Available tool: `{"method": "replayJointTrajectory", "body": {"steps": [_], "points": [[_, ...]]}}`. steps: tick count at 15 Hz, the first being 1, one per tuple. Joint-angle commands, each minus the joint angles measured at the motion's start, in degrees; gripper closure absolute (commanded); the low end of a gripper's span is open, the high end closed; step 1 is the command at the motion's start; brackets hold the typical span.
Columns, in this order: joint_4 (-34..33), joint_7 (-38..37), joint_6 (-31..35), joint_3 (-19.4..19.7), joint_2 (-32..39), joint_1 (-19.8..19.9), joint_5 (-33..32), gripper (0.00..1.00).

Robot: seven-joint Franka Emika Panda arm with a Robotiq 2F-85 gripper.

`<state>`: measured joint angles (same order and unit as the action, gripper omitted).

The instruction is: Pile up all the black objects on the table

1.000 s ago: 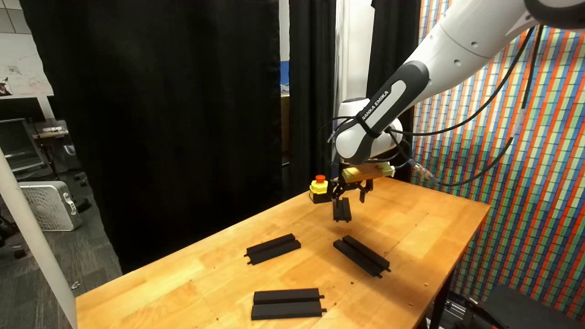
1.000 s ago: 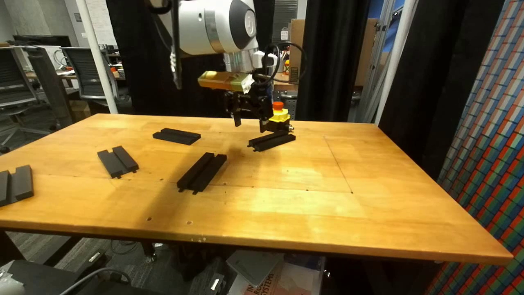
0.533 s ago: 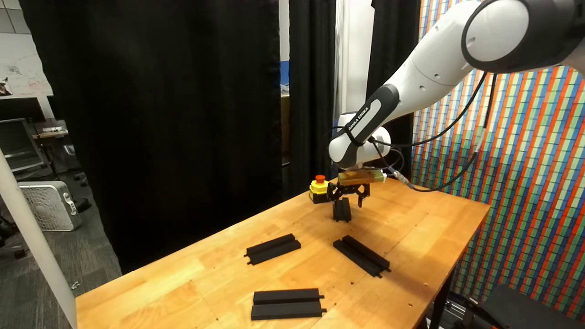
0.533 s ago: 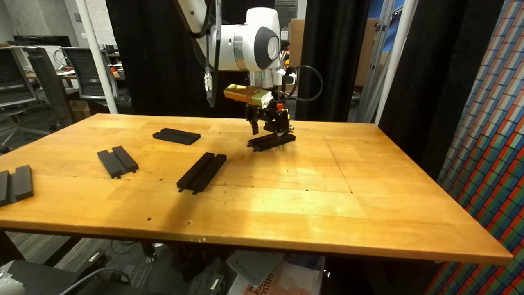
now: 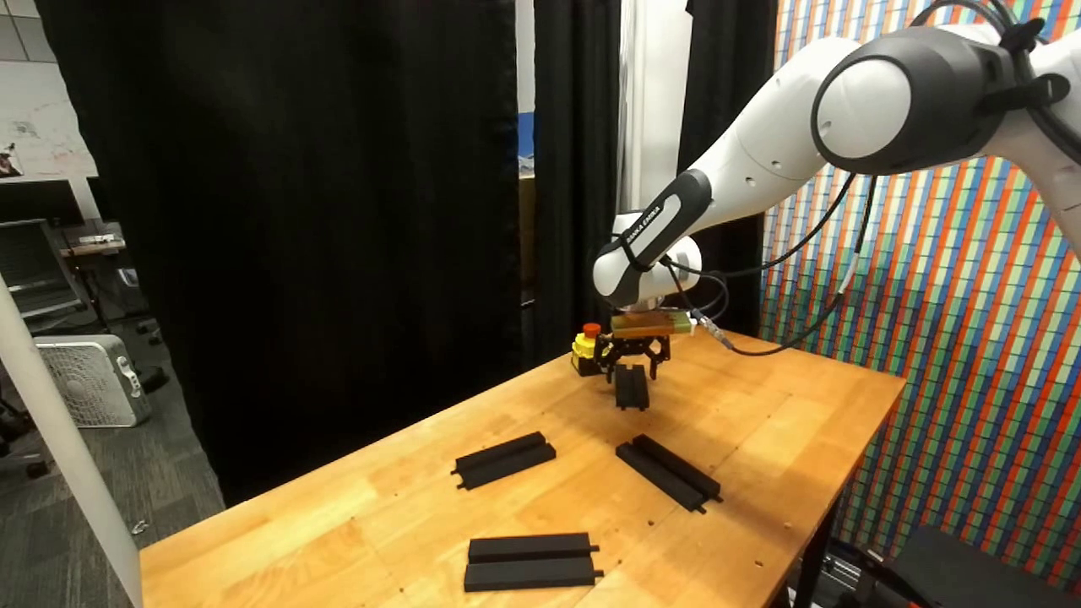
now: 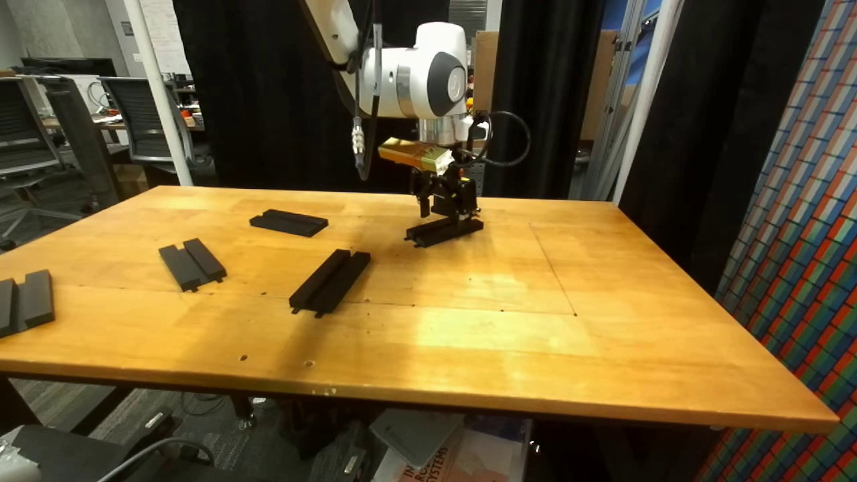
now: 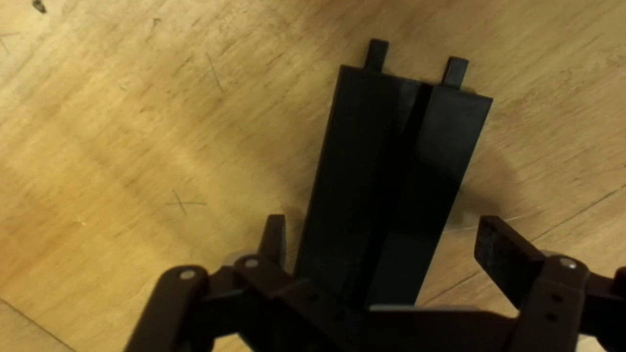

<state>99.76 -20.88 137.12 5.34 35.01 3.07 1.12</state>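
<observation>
Several flat black plates with a lengthwise groove lie apart on the wooden table (image 6: 522, 355). My gripper (image 7: 384, 239) is open over the far plate (image 7: 386, 171), which lies between its fingers without visible contact; the plate's near end is hidden under the gripper in the wrist view. In both exterior views the gripper (image 5: 632, 374) hangs low at this plate (image 6: 435, 233). Other black plates lie separately: a dark plate (image 6: 330, 281) mid-table, a back plate (image 6: 289, 222), a smaller-looking plate (image 6: 193, 263), and an edge plate (image 6: 27, 303) cut off by the frame.
A red-and-yellow button box (image 5: 587, 350) stands right beside the gripper at the table's back edge, mostly hidden behind the gripper in an exterior view. Black curtains (image 5: 338, 211) hang behind the table. Cables (image 5: 781, 346) loop from the arm.
The gripper has come down and across to the far plate, its fingers now on either side of it. It has stayed open. The plates have not moved.
</observation>
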Motion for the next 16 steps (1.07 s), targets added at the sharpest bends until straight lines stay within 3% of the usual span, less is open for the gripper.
{"method": "replayJointTrajectory", "body": {"steps": [1, 7, 8, 9, 13, 16], "points": [[-3.8, 0.2, -1.8, 0.5, 2.5, 0.1, 2.1, 0.00], [-4.6, 0.2, -1.7, 0.7, 4.0, 0.5, 2.7, 0.00], [-4.6, 0.1, -1.5, 0.8, 4.1, 0.5, 2.7, 0.25], [-4.7, 0.1, -1.5, 0.9, 4.2, 0.5, 2.8, 0.26], [-4.2, -0.4, -1.2, 1.1, 3.3, 0.1, 2.5, 0.54], [-1.5, -1.0, -0.8, 1.9, 0.9, -1.0, 1.3, 0.54]]}}
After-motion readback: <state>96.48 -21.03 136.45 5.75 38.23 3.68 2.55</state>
